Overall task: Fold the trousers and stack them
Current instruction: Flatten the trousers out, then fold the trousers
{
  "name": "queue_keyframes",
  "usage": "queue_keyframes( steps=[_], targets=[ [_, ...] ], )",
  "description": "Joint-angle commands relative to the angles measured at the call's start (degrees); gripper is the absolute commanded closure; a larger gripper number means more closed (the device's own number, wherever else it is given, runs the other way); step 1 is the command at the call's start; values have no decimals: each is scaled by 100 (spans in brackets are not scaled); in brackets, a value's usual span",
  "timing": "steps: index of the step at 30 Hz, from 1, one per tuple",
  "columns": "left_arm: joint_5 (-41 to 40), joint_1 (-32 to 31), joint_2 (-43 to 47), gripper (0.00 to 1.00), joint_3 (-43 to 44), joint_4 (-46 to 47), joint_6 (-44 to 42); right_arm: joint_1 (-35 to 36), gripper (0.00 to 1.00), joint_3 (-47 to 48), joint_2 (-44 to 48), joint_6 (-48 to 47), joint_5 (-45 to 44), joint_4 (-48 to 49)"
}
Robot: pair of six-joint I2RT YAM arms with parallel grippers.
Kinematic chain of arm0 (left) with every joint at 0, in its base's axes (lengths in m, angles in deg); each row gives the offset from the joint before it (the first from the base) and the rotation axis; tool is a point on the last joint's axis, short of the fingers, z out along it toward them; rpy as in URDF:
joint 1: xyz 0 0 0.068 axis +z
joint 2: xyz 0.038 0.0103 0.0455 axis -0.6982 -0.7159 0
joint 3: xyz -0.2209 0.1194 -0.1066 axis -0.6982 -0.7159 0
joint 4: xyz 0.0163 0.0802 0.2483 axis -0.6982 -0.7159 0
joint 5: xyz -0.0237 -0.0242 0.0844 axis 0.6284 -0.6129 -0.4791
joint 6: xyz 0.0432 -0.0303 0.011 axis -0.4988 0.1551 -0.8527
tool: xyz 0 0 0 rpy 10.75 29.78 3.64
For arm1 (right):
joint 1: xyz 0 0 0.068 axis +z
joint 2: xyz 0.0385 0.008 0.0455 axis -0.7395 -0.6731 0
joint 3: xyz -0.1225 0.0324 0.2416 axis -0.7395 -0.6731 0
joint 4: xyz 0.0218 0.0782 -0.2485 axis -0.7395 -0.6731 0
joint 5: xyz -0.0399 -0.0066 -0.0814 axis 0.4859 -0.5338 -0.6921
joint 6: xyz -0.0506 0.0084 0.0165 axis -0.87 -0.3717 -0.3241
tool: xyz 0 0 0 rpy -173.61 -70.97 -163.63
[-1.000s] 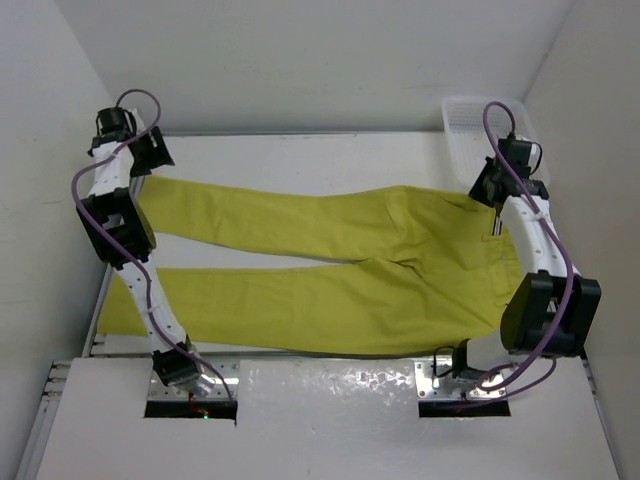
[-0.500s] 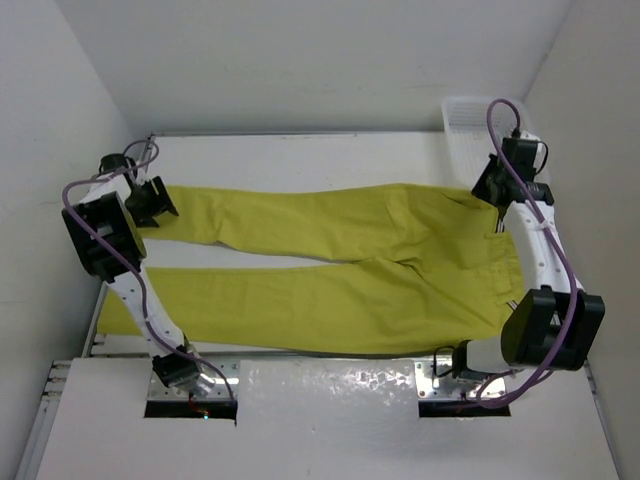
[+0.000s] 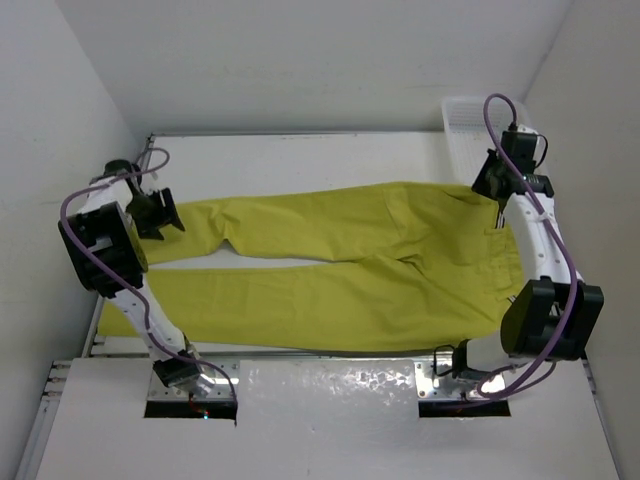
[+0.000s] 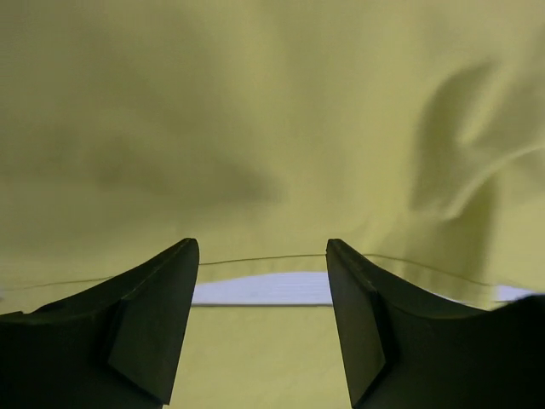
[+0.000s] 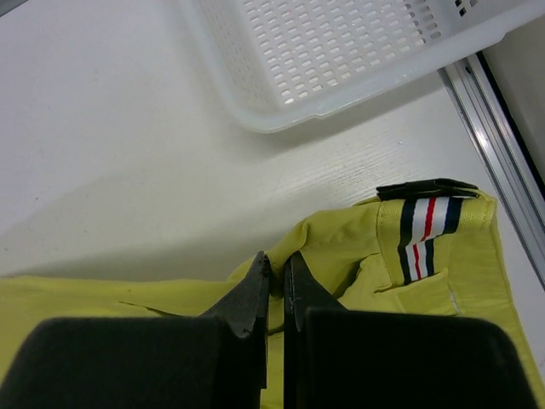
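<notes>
1. White walls (image 3: pixel 300 60) close round a white table (image 3: pixel 300 160), seen from above.
2. Trousers (image 3: pixel 350 270) lie spread flat across the table, with the waist at the right and both legs running left. The far leg's hem stops short of the near leg's, and a strip of bare table shows between the legs.
3. One label shows, in the right wrist view: a striped tab (image 5: pixel 424 234) at the waist edge. It is white with dark stripes and a red one in the middle, and it sits under a dark band (image 5: pixel 426 188).
4. The right tool (image 5: pixel 274 260) sits at the far corner of the waist. Its fingers are pressed together with only a slit between them, clamped on a raised fold of the trousers' edge.
5. The left tool (image 4: pixel 261 249) is at the far leg's hem, with its fingers wide apart. Yellow cloth fills the view beyond them, and a sliver of table shows in the gap. Whether either finger touches the cloth cannot be told.
6. A white perforated basket (image 5: pixel 341 51) stands at the table's far right corner, just beyond the right tool and apart from the trousers.
7. A metal rail (image 5: pixel 494 128) runs along the table's right edge, beside the waist.
8. The left arm (image 3: pixel 140 295) crosses over the near leg's hem end and hides part of it. The right arm (image 3: pixel 535 245) rises over the waist, and its dark elbow covers the near corner.
</notes>
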Motion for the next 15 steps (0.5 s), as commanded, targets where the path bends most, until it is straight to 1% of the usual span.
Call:
queue_keyframes(
  steps=[1, 3, 5, 6, 8, 10, 13, 15],
  targets=[
    [86, -76, 425, 40, 1361, -20, -169, -8, 100, 338, -34, -124, 3, 376],
    [-115, -23, 399, 38, 1742, 181, 32, -8, 100, 364, -52, -160, 21, 384],
    [-327, 134, 250, 36, 1822, 541, 296, -8, 100, 443, -130, -265, 30, 341],
    [-301, 222, 145, 35, 1945, 586, 646, -17, 100, 478, -157, -291, 21, 280],
    [-274, 416, -285, 34, 2112, 612, 859, -43, 100, 557, -218, -344, 21, 244],
    [-414, 539, -749, 34, 2376, 586, 1097, -61, 100, 584, -227, -353, 21, 252],
    [-555, 592, -1294, 32, 2780, 578, 1282, -70, 100, 566, -245, -380, 56, 244],
    [-634, 592, -1507, 32, 3095, 551, 1387, -70, 100, 575, -254, -362, 100, 217]
  ],
)
